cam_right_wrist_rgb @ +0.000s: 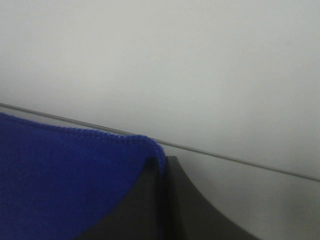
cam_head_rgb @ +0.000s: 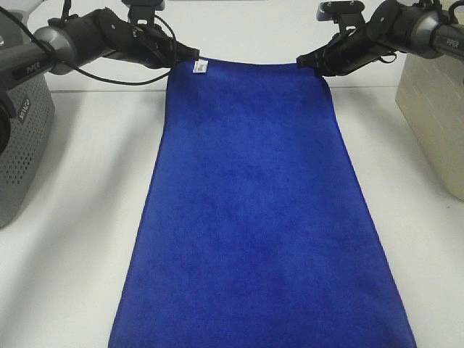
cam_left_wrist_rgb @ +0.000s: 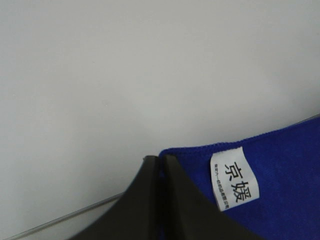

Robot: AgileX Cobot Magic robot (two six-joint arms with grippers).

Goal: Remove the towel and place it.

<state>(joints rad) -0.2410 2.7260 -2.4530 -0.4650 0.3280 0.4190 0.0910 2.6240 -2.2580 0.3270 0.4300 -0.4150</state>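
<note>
1. The towel (cam_head_rgb: 254, 210), royal blue and plush, fills the centre of the frame from the top edge down to the bottom; it widens toward the bottom of the frame. Its top edge is drawn straight between two corners.
2. A small pale tag (cam_head_rgb: 200, 67) sits at the towel's upper left corner; in the left wrist view the tag (cam_left_wrist_rgb: 234, 177) carries dark printed characters.
3. Left pincer (cam_head_rgb: 194, 55), upper left: closed on the tagged corner of the towel.
4. Right pincer (cam_head_rgb: 303, 61), upper right: closed on the opposite top corner of the towel.
5. White worktop (cam_head_rgb: 72, 239) shows on both sides of the towel.
6. Grey housing (cam_head_rgb: 22, 145) at left edge; beige box (cam_head_rgb: 435, 123) at right edge.
</note>
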